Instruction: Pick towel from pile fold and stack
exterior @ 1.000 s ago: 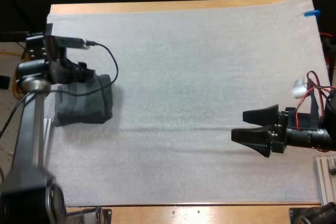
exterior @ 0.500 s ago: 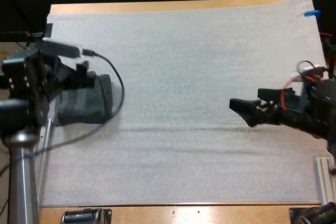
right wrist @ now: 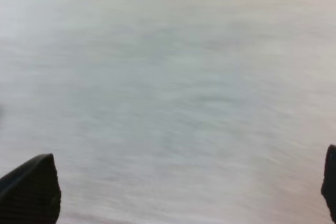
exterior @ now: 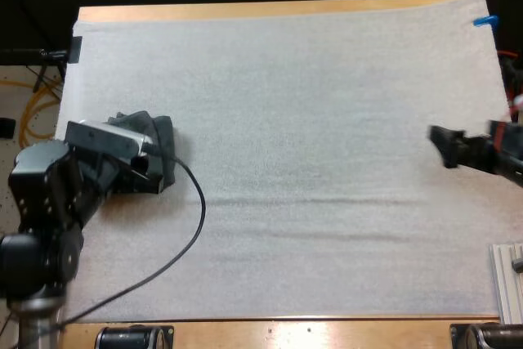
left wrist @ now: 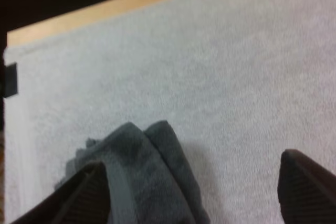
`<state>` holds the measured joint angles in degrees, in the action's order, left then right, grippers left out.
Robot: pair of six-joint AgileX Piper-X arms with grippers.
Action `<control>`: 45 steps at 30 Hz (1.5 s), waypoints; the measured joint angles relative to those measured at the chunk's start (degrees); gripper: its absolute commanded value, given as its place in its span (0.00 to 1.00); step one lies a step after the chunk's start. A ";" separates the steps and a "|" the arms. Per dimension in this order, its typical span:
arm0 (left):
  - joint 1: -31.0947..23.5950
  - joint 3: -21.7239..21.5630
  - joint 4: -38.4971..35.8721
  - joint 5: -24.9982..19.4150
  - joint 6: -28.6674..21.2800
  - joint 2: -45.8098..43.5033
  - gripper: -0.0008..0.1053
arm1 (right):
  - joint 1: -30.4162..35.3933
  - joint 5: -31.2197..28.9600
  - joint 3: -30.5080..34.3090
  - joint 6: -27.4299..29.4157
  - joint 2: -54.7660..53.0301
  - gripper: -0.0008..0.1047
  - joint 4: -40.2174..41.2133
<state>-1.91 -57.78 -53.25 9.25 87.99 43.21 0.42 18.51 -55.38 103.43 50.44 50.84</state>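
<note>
A folded dark grey-green towel [exterior: 162, 136] lies at the left side of the white mat [exterior: 310, 120], partly covered by my left arm [exterior: 57, 194]. In the left wrist view the towel [left wrist: 147, 171] lies just ahead of my left gripper [left wrist: 194, 192]. That gripper is open, with one finger [left wrist: 89, 192] over the towel's edge and the other [left wrist: 307, 182] over bare mat. My right gripper [exterior: 443, 146] hovers at the mat's right edge, far from the towel. In the right wrist view its fingers [right wrist: 31, 190] stand wide apart over bare mat, holding nothing.
The table's wooden far edge [exterior: 270, 10] runs behind the mat. A black cable [exterior: 192, 226] trails from the left arm across the mat's near left part. A metal rail [exterior: 508, 279] sits at the near right corner.
My left arm has risen and now partly covers the towel, which stays in place. My right arm has withdrawn to the right edge of the mat.
</note>
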 measured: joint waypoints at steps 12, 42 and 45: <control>3.88 2.08 -2.46 0.04 0.00 -13.06 0.62 | 3.26 -3.57 0.28 6.22 -19.34 0.95 6.15; 3.91 19.89 -23.05 -4.07 -0.09 -43.87 0.62 | 3.26 -3.18 17.15 4.78 -51.18 0.95 11.06; 3.91 21.43 -16.77 -4.07 -0.09 -43.87 0.62 | 3.26 -3.18 18.58 4.78 -51.18 0.95 10.98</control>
<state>2.00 -36.35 -70.02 5.18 87.90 -0.67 3.68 15.33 -36.80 108.21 -0.74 61.83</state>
